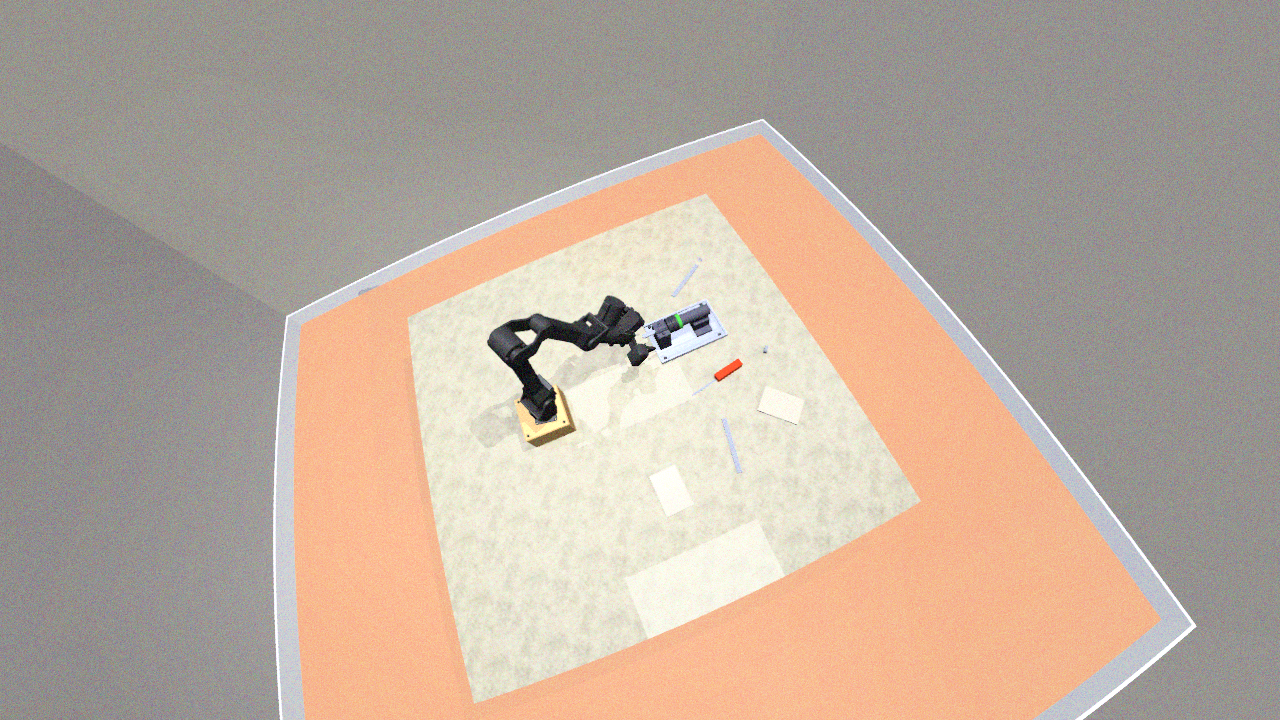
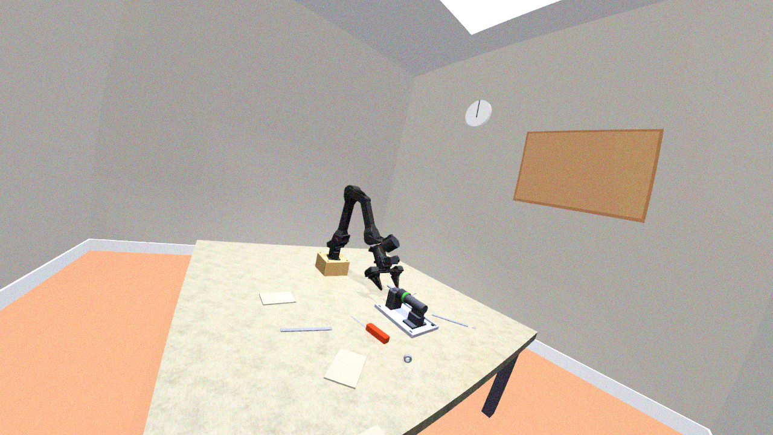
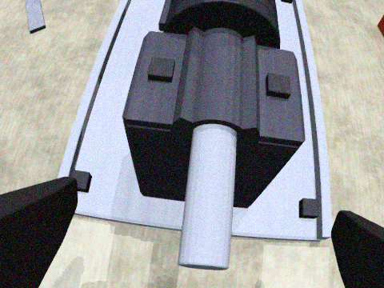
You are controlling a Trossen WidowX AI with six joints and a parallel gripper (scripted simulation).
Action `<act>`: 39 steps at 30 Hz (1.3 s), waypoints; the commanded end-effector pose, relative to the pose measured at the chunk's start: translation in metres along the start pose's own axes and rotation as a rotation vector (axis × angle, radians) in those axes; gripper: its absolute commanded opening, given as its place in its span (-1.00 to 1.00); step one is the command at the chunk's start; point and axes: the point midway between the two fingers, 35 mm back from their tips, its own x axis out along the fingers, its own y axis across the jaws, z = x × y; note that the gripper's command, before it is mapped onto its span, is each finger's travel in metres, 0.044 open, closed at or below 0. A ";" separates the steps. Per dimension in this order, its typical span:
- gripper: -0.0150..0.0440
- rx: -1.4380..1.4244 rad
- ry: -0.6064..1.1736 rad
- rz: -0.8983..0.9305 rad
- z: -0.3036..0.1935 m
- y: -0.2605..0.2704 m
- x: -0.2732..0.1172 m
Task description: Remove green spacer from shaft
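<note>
Gripper (image 1: 648, 338) (image 2: 390, 289) (image 3: 210, 211) is spread wide, nothing pinched. Pale shaft (image 2: 390, 286) (image 3: 209, 196) is seen between the two fingers in the wrist view, not touched by either; its free end is left sticking out of a dark support block (image 1: 662, 334) (image 2: 393, 299) (image 3: 214, 80). Green spacer (image 1: 678, 319) (image 2: 404, 295) is carried in line with the shaft, up off the table (image 1: 554, 519) (image 2: 232, 367); it is flanked by dark cylindrical parts. Large dark cylinder (image 1: 695, 314) (image 2: 417, 302) is held up by a second dark mount (image 1: 702, 327) (image 2: 416, 316) at the far end. Whole assembly is mounted on a white base plate (image 1: 687, 346) (image 2: 409, 330) (image 3: 100, 200). Green spacer is not dropped.

Arm (image 1: 559, 331) (image 2: 367, 216) is mounted on a wooden block (image 1: 547, 429) (image 2: 334, 267). Red-handled screwdriver (image 1: 728, 369) (image 2: 377, 333) is laid beside the plate. Small metal ring (image 1: 765, 350) (image 2: 407, 357) is placed on the table, apart from the plate. Flat pale strip (image 1: 732, 445) (image 2: 305, 329) is laid farther off, past the screwdriver; a second thin strip (image 1: 686, 278) (image 2: 449, 320) (image 3: 36, 16) is placed on the plate's other side.
</note>
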 end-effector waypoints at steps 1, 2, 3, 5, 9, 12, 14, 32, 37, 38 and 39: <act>1.00 -0.006 0.004 0.003 -0.001 0.001 0.001; 1.00 -0.006 0.004 0.003 -0.001 0.001 0.001; 1.00 -0.006 0.004 0.003 -0.001 0.001 0.001; 1.00 -0.006 0.004 0.003 -0.001 0.001 0.001; 1.00 -0.006 0.004 0.003 -0.001 0.001 0.001; 1.00 -0.006 0.004 0.003 -0.001 0.001 0.001; 1.00 -0.006 0.004 0.003 -0.001 0.001 0.001; 1.00 -0.006 0.003 0.003 -0.001 0.001 0.009; 1.00 -0.006 0.003 0.003 -0.001 0.001 0.017; 1.00 -0.006 0.003 0.003 -0.001 0.001 0.018; 1.00 -0.006 0.003 0.003 -0.001 0.001 0.019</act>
